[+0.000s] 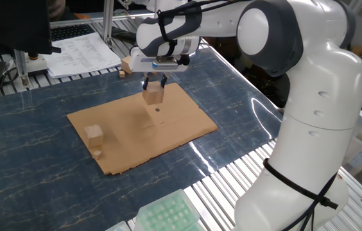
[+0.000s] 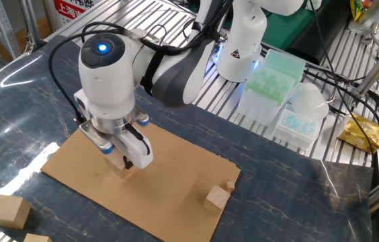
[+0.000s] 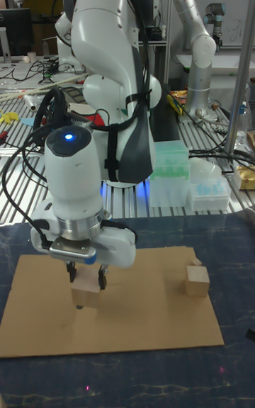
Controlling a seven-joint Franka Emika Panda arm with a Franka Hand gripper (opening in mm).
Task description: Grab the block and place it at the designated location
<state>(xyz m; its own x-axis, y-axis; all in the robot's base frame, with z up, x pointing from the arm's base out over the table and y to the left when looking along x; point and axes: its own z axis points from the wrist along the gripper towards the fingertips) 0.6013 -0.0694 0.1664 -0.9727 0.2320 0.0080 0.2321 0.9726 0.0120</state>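
Note:
The block (image 1: 153, 95) is a plain tan wooden cube held between the fingers of my gripper (image 1: 155, 84), which is shut on it. It hangs low over the far part of the brown cardboard sheet (image 1: 136, 135); it does not touch the sheet. The designated location, a small black dot (image 1: 157, 109), lies just in front of the block. In the tall fixed view the block (image 3: 85, 296) sits under the gripper (image 3: 86, 282). The hand hides most of the block (image 2: 117, 169) in the other fixed view.
A mid-sized tan cube (image 1: 94, 134) and a tiny one (image 1: 97, 153) rest on the sheet's near-left part. Green tip racks (image 2: 270, 77) and a white box (image 2: 297, 124) stand in front. Two tan blocks (image 2: 8, 210) lie off the sheet. Papers (image 1: 81, 51) lie at the back.

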